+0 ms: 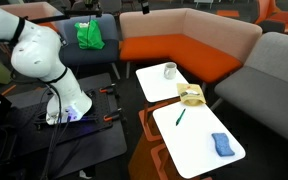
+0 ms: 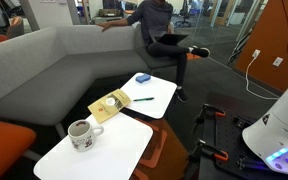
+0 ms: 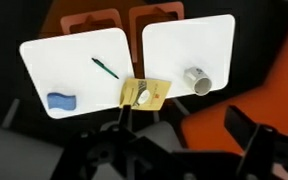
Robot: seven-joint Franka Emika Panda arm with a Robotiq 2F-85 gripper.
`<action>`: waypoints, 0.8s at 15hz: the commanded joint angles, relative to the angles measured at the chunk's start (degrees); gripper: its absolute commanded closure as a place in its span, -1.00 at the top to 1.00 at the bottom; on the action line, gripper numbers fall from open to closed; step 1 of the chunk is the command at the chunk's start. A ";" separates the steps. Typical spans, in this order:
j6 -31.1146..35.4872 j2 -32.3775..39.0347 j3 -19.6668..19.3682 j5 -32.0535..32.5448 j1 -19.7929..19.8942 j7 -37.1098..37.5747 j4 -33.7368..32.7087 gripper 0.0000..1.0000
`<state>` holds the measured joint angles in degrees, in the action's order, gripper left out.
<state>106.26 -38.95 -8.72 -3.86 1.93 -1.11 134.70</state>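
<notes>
In the wrist view my gripper (image 3: 184, 135) hangs high above the scene, open, with nothing between its dark fingers (image 3: 246, 128). Below it stand two white side tables (image 3: 54, 55) (image 3: 184, 35). A yellow snack bag (image 3: 145, 94) lies across the gap between them. A white mug (image 3: 196, 79) lies or stands on one table. A green pen (image 3: 105, 68) and a blue sponge (image 3: 62, 101) lie on the other. Both exterior views show the mug (image 1: 170, 70) (image 2: 80, 133), bag (image 1: 192, 96) (image 2: 111, 105), pen (image 1: 180, 117) (image 2: 143, 98) and sponge (image 1: 222, 145) (image 2: 142, 78).
An orange and grey sofa (image 1: 184, 45) wraps around the tables. The white robot base (image 1: 69, 105) stands on a dark platform beside them. A green bag stands on a dark chair. A person (image 2: 159, 25) sits at the sofa's far end.
</notes>
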 commanded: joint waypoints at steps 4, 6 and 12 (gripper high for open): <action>11.79 18.08 5.70 -4.23 -2.24 1.32 -3.01 1.00; 17.76 27.23 8.62 -1.41 -2.88 1.80 -5.30 1.00; 16.99 54.56 11.43 9.62 -5.00 -0.37 -22.32 1.00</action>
<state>127.05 6.37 2.51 2.14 -2.25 -0.36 122.00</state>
